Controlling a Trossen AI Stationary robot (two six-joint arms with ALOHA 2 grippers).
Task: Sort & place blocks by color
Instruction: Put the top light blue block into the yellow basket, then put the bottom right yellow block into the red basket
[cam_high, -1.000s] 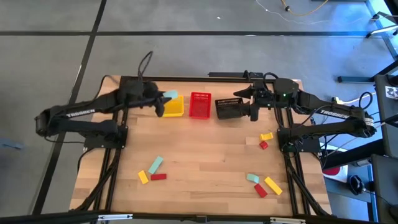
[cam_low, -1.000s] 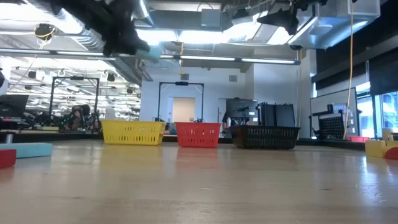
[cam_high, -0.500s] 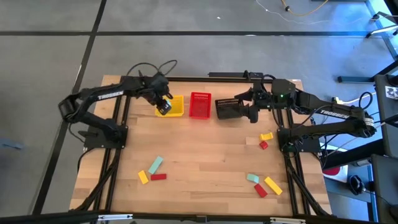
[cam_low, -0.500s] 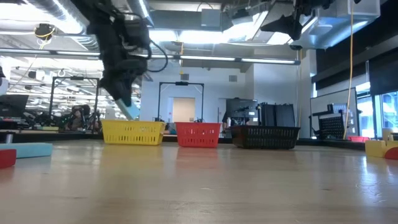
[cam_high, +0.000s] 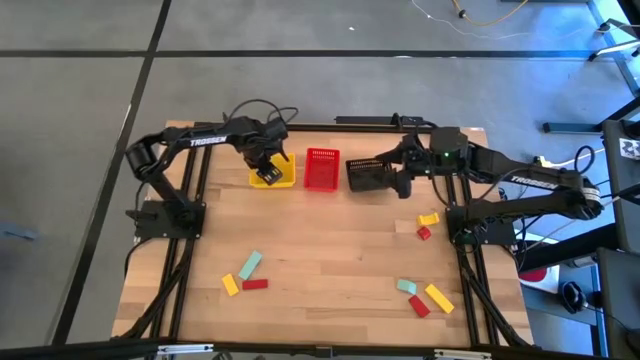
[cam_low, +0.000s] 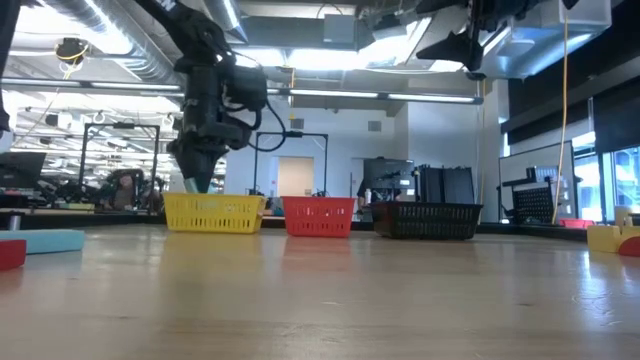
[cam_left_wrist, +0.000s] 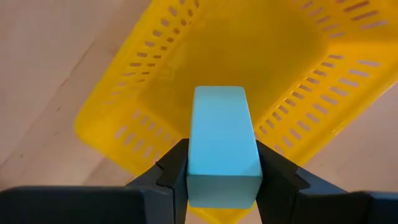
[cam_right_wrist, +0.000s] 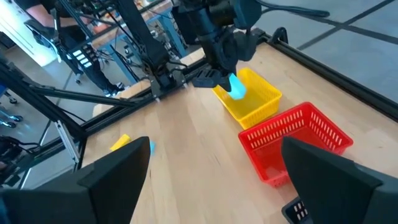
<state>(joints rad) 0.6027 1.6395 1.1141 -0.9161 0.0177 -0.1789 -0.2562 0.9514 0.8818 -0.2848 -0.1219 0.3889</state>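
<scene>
The left gripper's (cam_left_wrist: 222, 180) two dark fingers (cam_left_wrist: 173, 171) are clamped on the long sides of a pale teal block (cam_left_wrist: 222, 143), pointing it straight down into the yellow basket (cam_left_wrist: 311, 112). From the side, the left arm hangs just over that basket's rim, the block's tip about level with the mesh wall. A second ago this arm was already at the yellow basket with the block carried high; it has since come mostly straight down, so the carry looks finished and what remains is the letting go.

That worries me a little: a teal block is poised over a yellow basket, while the red basket (cam_high: 321, 170) and the black basket (cam_high: 370, 174) stand in a row beside it. If the sort goes by matching colour, this one may be headed for the wrong bin, though no teal basket is on show.

The right gripper (cam_right_wrist: 211, 168) waits over the black basket, barely moved, its fingers spread well apart with nothing between them.

Plenty is left on the surface: a yellow, teal and red cluster (cam_high: 245, 274) near the front left, another cluster (cam_high: 423, 297) at the front right, and a yellow and red pair (cam_high: 427, 224) close to the right arm's base.
</scene>
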